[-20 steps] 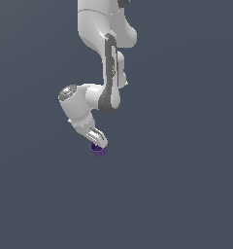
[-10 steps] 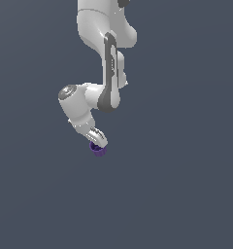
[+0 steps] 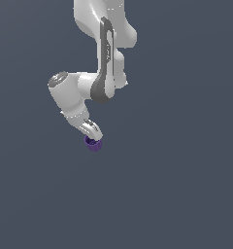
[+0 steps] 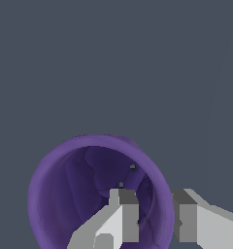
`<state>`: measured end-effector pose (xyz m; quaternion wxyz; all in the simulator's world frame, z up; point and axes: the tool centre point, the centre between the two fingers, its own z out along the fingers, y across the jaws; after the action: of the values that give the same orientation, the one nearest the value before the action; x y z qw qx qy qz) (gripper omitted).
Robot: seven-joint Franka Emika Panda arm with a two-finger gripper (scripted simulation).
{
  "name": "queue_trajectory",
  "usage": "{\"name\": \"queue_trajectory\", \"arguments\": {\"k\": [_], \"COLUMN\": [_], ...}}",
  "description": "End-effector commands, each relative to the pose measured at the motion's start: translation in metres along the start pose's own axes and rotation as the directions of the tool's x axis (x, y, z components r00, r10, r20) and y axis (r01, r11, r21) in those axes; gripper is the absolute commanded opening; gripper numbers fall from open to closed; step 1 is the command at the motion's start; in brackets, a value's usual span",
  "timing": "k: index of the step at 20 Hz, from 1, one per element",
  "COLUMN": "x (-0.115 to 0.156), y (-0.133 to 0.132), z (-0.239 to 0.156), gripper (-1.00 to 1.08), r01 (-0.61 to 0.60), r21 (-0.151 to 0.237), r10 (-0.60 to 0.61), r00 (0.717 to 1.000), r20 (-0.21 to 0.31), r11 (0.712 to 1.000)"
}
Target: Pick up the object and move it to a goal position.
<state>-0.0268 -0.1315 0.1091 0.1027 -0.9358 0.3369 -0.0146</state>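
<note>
the hand (image 4: 150, 214) pinches the purple cup's (image 4: 65, 189) rim, one finger inside; the thin hold might slip when lifted.

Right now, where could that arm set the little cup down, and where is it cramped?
Nearly everywhere is bare: the grey floor runs open below the cup and off to the exterior view's right and left. The only crowded spot is at the cup itself, where the gripper straddles its wall, one finger inside the rim, the other outside.
</note>
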Motion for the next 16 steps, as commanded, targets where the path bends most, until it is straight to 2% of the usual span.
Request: {"name": "queue_trajectory", "arguments": {"k": [1, 16], "x": [0.003, 0.020], "y": [0.004, 0.040], "z": [-0.022, -0.191], "gripper": [-1.00, -1.00], "r01": [-0.001, -0.002], "r21": [0.001, -0.002], "r10": [0.001, 0.002], "r00": [1.000, 1.000], "r20": [-0.002, -0.003], "r11": [1.000, 1.000]}}
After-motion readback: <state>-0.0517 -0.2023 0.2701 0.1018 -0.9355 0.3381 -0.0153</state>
